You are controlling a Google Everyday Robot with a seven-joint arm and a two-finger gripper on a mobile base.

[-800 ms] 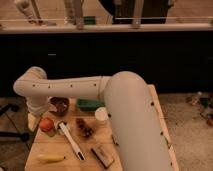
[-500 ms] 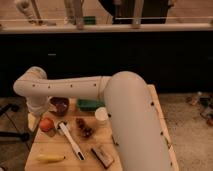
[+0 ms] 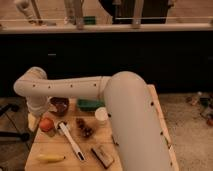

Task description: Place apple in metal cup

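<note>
The apple (image 3: 46,124) is small, round and red-orange, and it sits on the wooden table (image 3: 55,148) near the left edge. A dark round cup (image 3: 59,105) stands just behind it and slightly to the right; I cannot tell its material. My arm (image 3: 75,88) reaches from the lower right across the table to an elbow at the far left, then bends down. My gripper (image 3: 34,120) hangs just left of the apple, close to it, at the table's left edge. Whether it touches the apple cannot be told.
A green container (image 3: 90,104) and a white cup (image 3: 101,115) stand behind the middle. A dark brown knobbly cluster (image 3: 85,128), a white-handled utensil (image 3: 71,141), a yellow banana (image 3: 50,158) and a brown block (image 3: 102,155) lie in front. A dark counter (image 3: 150,55) is behind.
</note>
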